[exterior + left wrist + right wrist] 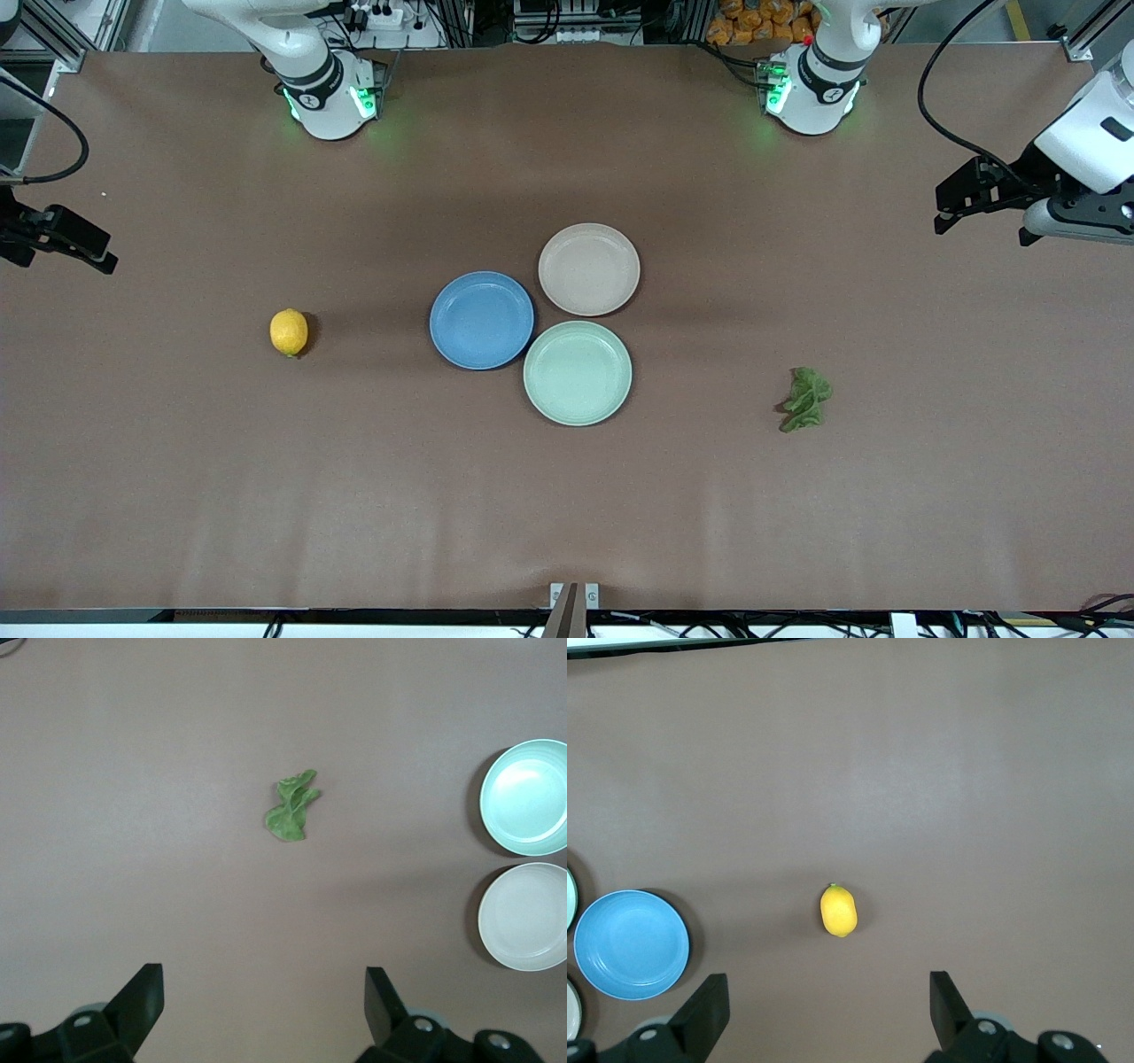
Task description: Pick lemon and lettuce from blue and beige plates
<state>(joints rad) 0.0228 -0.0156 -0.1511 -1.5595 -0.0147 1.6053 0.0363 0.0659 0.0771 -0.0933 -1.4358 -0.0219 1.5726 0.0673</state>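
Plates sit clustered at the middle of the brown table (177,487): the blue plate (482,320) toward the right arm's end, the beige plate (589,268) farthest from the front camera, and a mint-green plate (578,373) nearest to it, their rims touching or nearly so. All three plates hold nothing. The lemon (289,332) lies on the bare table well apart from the blue plate, toward the right arm's end, at about the same depth as that plate. The lettuce (805,400) lies crumpled on the table well apart from the mint-green plate, toward the left arm's end, a little nearer to the front camera than the plates. The left gripper (264,1005) hangs high over the left arm's end of the table, its fingers spread wide and holding nothing, with the lettuce below in its wrist view. The right gripper (829,1010) hangs high over the right arm's end, fingers likewise spread wide and holding nothing, with the lemon below in its wrist view.
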